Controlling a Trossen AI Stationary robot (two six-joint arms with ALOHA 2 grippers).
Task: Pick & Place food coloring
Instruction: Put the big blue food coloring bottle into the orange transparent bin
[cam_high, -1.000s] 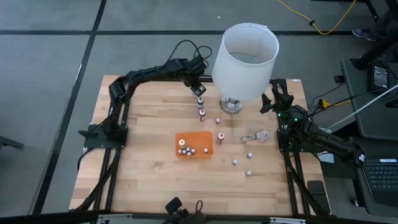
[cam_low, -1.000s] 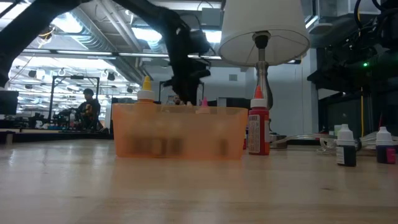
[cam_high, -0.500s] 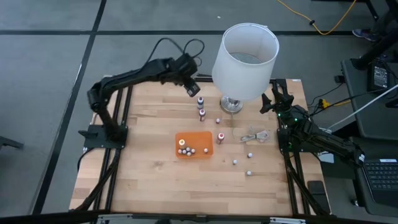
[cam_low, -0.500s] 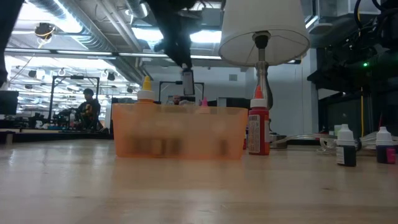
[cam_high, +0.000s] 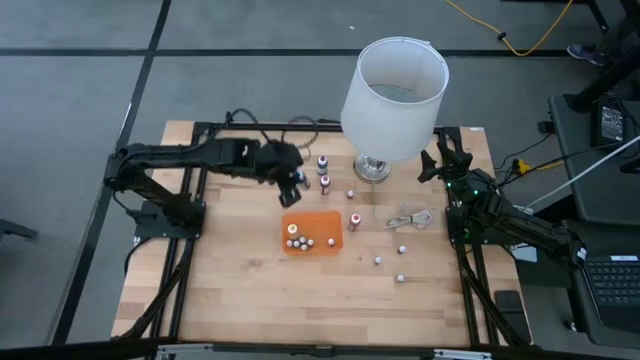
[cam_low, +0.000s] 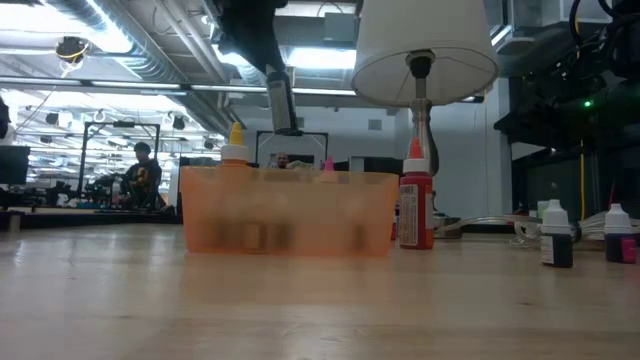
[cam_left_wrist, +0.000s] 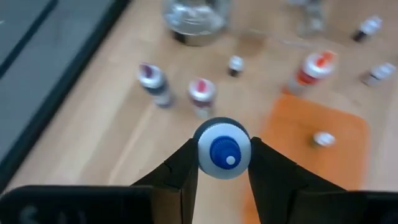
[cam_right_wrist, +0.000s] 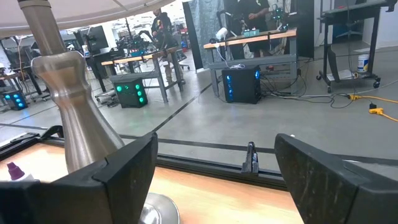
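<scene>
- The wooden bench (cam_high: 230, 280) holds a big white lamp (cam_high: 393, 85) near its far edge.
- An orange tray (cam_high: 312, 231) sits in the middle of the bench with a few small bottles inside.
- The right end effector (cam_high: 441, 160) waits spread wide by the far right corner.
- The left end effector (cam_high: 293, 183) is up in the air just past the tray's far edge, pinching one food coloring bottle (cam_left_wrist: 224, 150) with a blue cap.
- More little bottles (cam_high: 323, 171) stand between the tray and the lamp.

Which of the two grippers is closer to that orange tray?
The left gripper, shut on a blue-capped bottle, hangs just past the orange tray's far left corner. The right gripper waits by the lamp.
</scene>
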